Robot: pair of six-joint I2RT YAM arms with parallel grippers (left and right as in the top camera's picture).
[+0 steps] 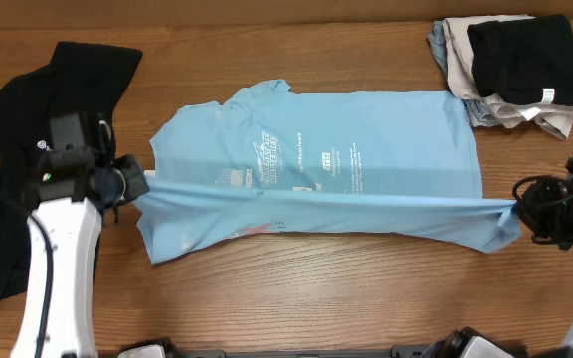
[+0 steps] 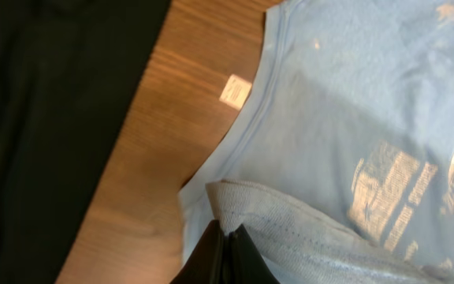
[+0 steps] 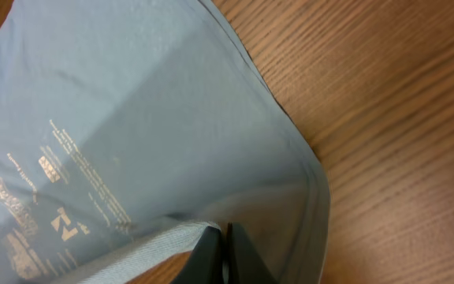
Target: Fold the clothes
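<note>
Left claw: we are pinching a fold of the light blue T-shirt (image 2: 353,118) in the left gripper (image 2: 225,251), jaws narrow on cloth.
Right claw: the right gripper (image 3: 227,251) is clamping the other end of that edge (fingers nearly meeting through fabric).
Held edge: it is stretching taut between both claws, running left to right above the table (image 1: 296,298).
Shirt body: it is lying mostly beyond that line, its long axis left-right, with both arms equally near.
Coming move: we are judging that the edge goes away from us, across the print.
Far side: a black garment (image 1: 28,149) and a clothes pile (image 1: 515,60) are sitting apart.
</note>
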